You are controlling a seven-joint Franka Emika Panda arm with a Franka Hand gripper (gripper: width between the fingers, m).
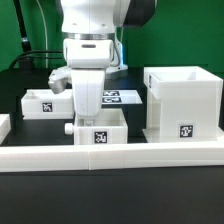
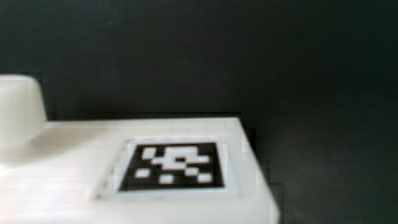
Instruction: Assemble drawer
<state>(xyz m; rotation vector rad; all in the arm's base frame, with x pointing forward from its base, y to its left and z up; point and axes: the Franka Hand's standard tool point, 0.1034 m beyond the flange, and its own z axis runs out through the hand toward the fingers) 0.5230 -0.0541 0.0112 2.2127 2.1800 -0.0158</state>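
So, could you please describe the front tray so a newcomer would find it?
Find the long white border wall along the front. Just behind its middle, beside the big housing, sits a small tray with a side knob. The other tray lies farther back.

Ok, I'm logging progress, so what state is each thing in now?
Housing: upright, no tray in it.
Near tray: at the gripper, beside the border wall, outside housing.
Far tray: loose, outside housing.
Gripper: low above the trays, jaws' state unclear.

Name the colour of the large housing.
The housing is white with a black-and-white tag; best in exterior view.
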